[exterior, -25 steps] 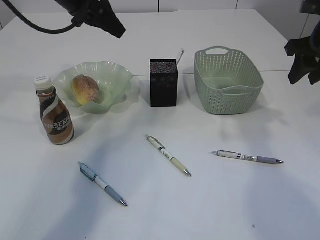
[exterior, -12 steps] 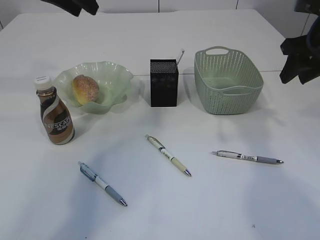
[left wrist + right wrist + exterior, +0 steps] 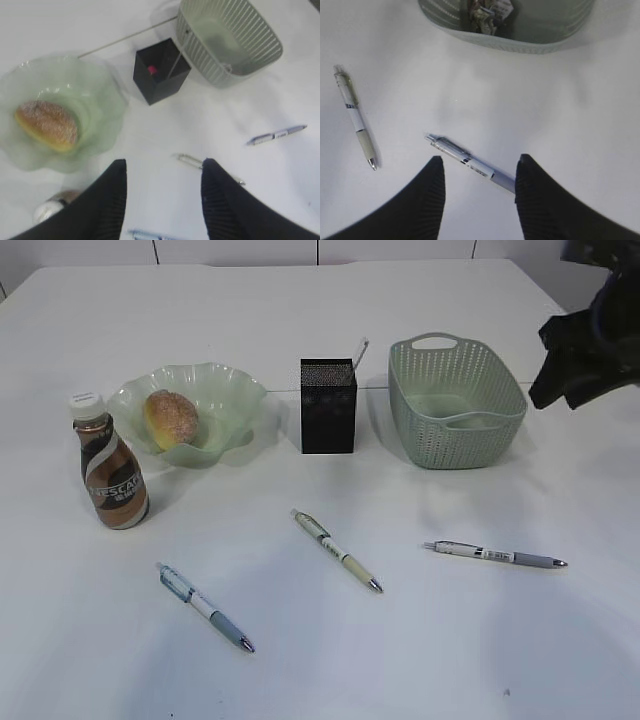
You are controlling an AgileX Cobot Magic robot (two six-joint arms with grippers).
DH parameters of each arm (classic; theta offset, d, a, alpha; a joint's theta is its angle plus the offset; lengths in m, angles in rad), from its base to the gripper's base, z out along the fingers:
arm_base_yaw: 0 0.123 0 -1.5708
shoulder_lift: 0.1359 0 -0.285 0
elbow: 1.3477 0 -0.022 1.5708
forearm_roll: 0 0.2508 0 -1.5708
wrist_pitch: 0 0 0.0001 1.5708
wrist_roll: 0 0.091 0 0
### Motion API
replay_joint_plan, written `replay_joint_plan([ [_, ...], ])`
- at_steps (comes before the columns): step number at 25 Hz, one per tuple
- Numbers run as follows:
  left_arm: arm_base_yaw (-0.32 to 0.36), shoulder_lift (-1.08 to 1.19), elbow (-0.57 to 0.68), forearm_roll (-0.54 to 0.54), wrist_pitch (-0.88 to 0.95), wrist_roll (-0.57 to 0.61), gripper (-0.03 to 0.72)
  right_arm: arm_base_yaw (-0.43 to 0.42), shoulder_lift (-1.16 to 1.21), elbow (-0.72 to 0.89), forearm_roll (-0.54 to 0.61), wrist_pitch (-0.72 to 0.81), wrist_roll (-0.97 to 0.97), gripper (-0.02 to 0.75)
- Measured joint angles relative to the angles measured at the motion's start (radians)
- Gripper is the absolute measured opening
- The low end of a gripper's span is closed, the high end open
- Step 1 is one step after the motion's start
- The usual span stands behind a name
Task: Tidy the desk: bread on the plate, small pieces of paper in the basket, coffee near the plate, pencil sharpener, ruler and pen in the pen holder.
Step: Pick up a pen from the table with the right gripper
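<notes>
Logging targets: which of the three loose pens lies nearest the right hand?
The white pen with the grey-purple grip, alone right of the others, partly between the open right hand.

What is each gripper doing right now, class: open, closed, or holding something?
Left gripper: open, holding nothing, above the table.
Right gripper: open, holding nothing, above the pen.

Back row, left to right — plate (image 3: 235,400) holding bread (image 3: 171,418), pen holder (image 3: 327,406), basket (image 3: 457,403). A coffee bottle (image 3: 111,467) stands just left-front of the plate. Three pens (image 3: 336,550) lie nearer the front — well apart.
</notes>
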Motion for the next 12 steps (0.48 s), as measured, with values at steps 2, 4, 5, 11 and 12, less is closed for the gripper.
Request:
replay_joint_plan([
  [2, -0.018, -0.056, 0.095, 0.041, 0.000, 0.000, 0.342, 0.023, 0.000, 0.000, 0.004, 0.006, -0.006, 0.370],
  [4, -0.024, -0.112, 0.200, 0.072, 0.000, 0.000, 0.342, 0.044, 0.000, 0.000, 0.004, 0.010, -0.017, 0.370],
  [5, -0.025, -0.133, 0.242, 0.081, 0.000, 0.000, 0.342, 0.062, 0.000, 0.000, 0.004, 0.012, -0.022, 0.370],
  [11, -0.025, -0.249, 0.501, 0.112, 0.002, -0.004, 0.342, 0.169, 0.000, 0.000, -0.027, 0.023, -0.036, 0.370],
  [12, -0.025, -0.266, 0.531, 0.113, 0.000, -0.004, 0.342, 0.194, 0.000, 0.000, -0.037, 0.025, -0.036, 0.370],
])
